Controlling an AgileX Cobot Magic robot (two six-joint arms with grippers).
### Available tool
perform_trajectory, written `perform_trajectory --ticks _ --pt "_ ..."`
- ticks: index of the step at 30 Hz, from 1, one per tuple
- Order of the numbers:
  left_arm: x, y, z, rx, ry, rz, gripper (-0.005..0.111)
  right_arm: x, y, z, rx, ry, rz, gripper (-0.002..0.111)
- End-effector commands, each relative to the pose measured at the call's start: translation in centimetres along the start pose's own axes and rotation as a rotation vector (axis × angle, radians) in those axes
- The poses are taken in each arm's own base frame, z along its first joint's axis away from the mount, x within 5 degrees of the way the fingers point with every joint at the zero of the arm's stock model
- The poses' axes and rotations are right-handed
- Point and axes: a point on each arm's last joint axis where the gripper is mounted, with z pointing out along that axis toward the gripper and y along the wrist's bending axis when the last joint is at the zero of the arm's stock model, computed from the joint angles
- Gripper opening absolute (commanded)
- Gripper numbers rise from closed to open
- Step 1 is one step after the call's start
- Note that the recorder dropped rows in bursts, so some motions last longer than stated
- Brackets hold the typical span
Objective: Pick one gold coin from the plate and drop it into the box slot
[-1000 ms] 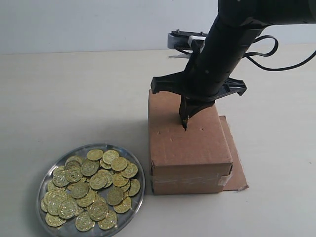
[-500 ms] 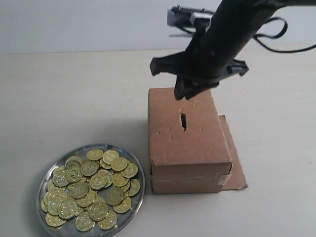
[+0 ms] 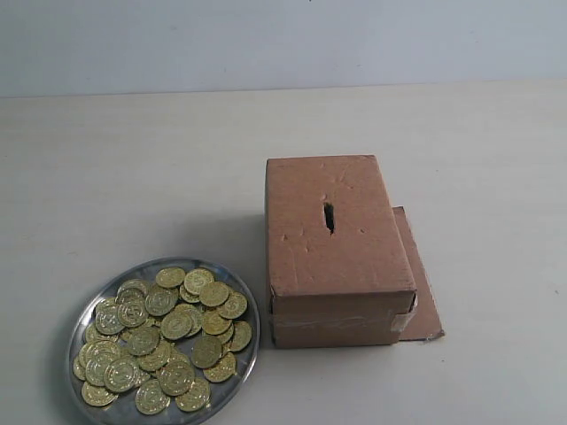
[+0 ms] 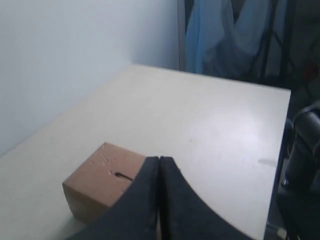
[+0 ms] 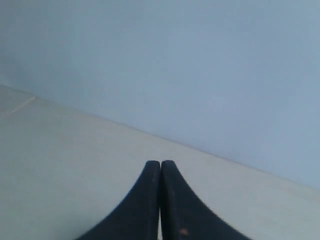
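The silver plate [image 3: 89, 312] sits at the front left of the table, heaped with several gold coins [image 3: 168, 332]. The brown cardboard box [image 3: 337, 266] stands to its right, and its dark slot [image 3: 329, 217] shows in the middle of the top face. No arm appears in the exterior view. In the left wrist view my left gripper [image 4: 159, 159] is shut with nothing between its black fingers, high above the box [image 4: 97, 180] and slot [image 4: 121, 175]. My right gripper [image 5: 160, 162] is shut and empty too, facing bare table and wall.
A flat cardboard sheet [image 3: 421, 283] lies under the box and sticks out on its right side. In the left wrist view the table's far edge [image 4: 282, 145] borders dark equipment and hanging blue cloth [image 4: 230, 35].
The arm that stood with its fingers at the box slot has lifted away and left the exterior view. The slot now shows uncovered; the box and plate have not moved.
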Motion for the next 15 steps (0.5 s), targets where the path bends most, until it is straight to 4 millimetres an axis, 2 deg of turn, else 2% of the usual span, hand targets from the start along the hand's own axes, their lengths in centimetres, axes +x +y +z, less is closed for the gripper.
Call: perform_trajectory --ticks 1,5,9,13,15 --pt "3.3 0.1 -0.1 -0.063 -0.091 -0.063 0.001 2.9 -0.4 -4.4 0.011 -0.112 -0.049 0.0" --pt "6.8 0.7 0.6 -0.146 -0.143 -0.117 0.001 7.2 -0.7 -7.1 0.003 -0.184 -0.045 0.0" --pt "9.7 1.5 1.0 -0.244 -0.231 -0.229 0.001 12.0 -1.0 -7.7 -0.011 -0.214 0.011 0.0" --pt "12.6 1.8 1.6 -0.288 -0.202 -0.269 0.001 16.3 -1.2 -7.6 -0.027 -0.244 0.078 0.0" --pt "14.0 1.7 1.9 -0.294 -0.166 -0.275 0.001 17.7 -1.3 -7.4 -0.037 -0.267 0.1 0.0"
